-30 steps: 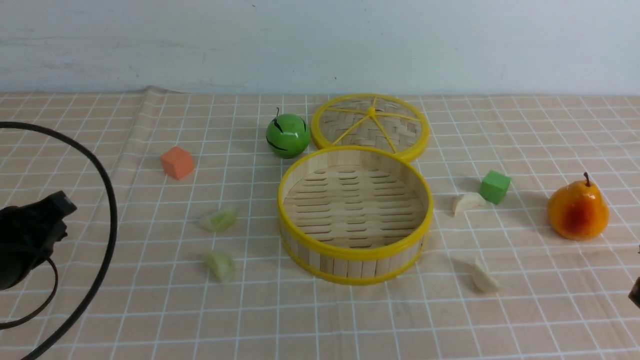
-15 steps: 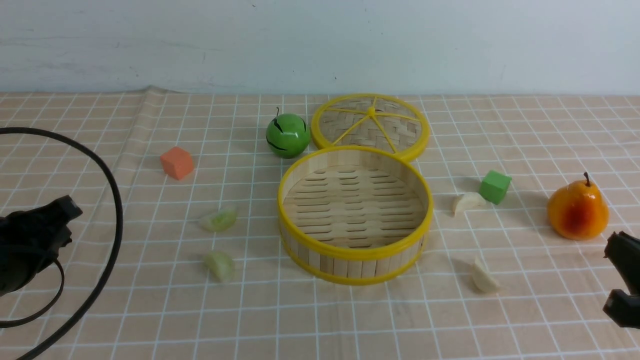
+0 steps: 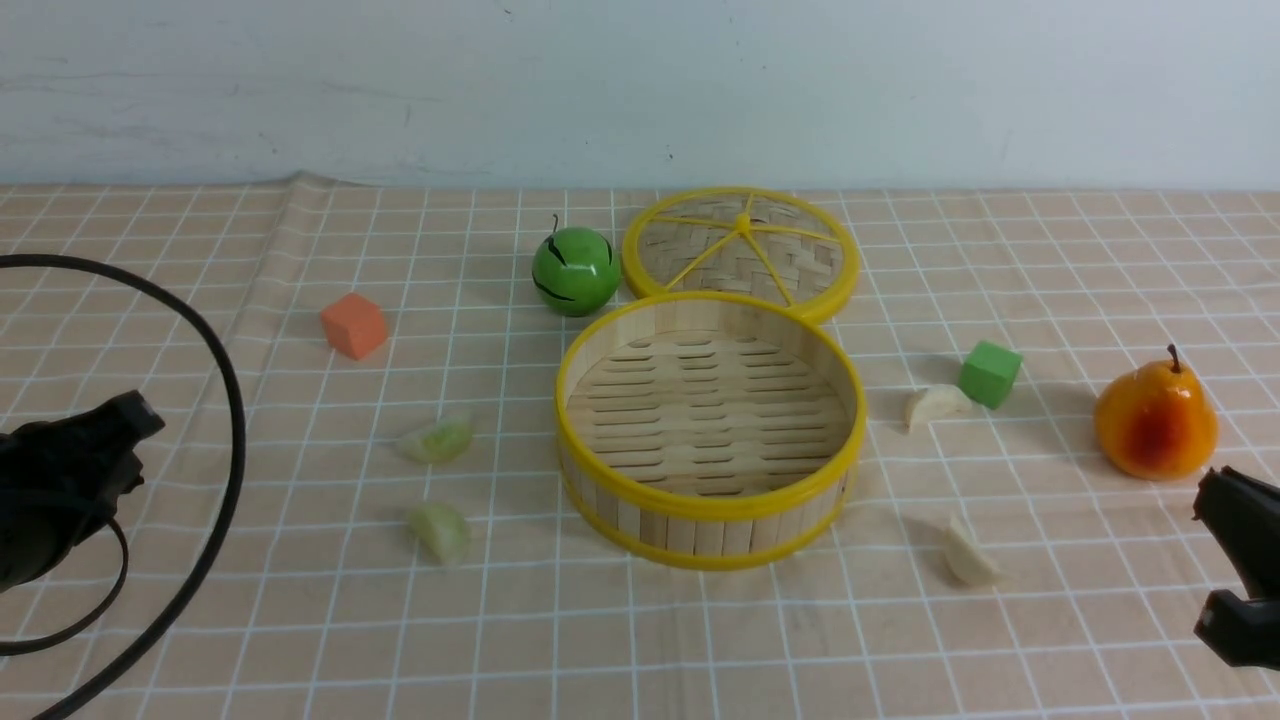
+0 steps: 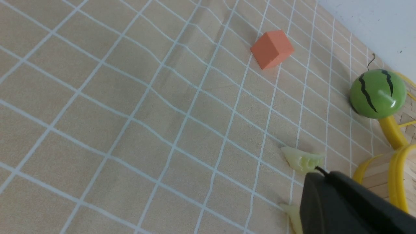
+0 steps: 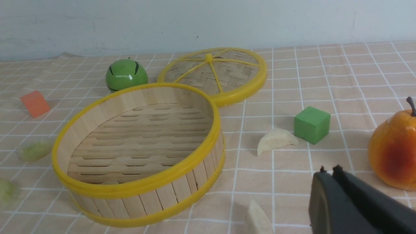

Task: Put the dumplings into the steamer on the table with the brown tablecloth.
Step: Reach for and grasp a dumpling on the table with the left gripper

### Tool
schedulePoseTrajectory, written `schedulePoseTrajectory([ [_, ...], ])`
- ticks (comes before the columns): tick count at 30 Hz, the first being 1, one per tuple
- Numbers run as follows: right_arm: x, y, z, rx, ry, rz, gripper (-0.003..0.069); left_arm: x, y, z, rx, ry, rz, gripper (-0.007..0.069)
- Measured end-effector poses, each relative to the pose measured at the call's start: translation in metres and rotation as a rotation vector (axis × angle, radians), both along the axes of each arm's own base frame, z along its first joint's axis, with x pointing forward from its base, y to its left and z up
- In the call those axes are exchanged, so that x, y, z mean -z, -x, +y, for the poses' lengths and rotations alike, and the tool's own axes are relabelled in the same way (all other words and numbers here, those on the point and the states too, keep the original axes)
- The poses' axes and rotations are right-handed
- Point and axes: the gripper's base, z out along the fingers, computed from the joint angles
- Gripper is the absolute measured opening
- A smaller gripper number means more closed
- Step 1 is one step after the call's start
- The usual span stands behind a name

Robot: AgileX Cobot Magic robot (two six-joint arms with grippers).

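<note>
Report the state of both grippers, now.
Left gripper: closed, holding nothing.
Right gripper: closed, holding nothing.

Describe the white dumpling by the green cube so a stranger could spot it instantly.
From the round bamboo steamer, look right to the green cube. The cream-white crescent dumpling lies right beside it; the other white dumpling sits alone, nearer the camera.
</note>
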Motion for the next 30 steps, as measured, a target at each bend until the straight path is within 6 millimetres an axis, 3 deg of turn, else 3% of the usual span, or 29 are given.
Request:
schedulePoseTrajectory([
  [20,0.001,0.000,0.000,-0.005,0.012,0.005,0.0026,0.000,0.000,0.000,-0.002,0.004,0.000,-0.0013],
  [24,-0.001,-0.002,0.001,-0.025,0.092,0.121,0.0027,0.000,0.000,0.000,-0.002,0.004,-0.001,-0.0012],
  [30,-0.029,-0.016,0.000,-0.005,0.210,0.458,0.0029,-0.009,0.000,-0.009,0.032,-0.054,0.155,-0.0012],
])
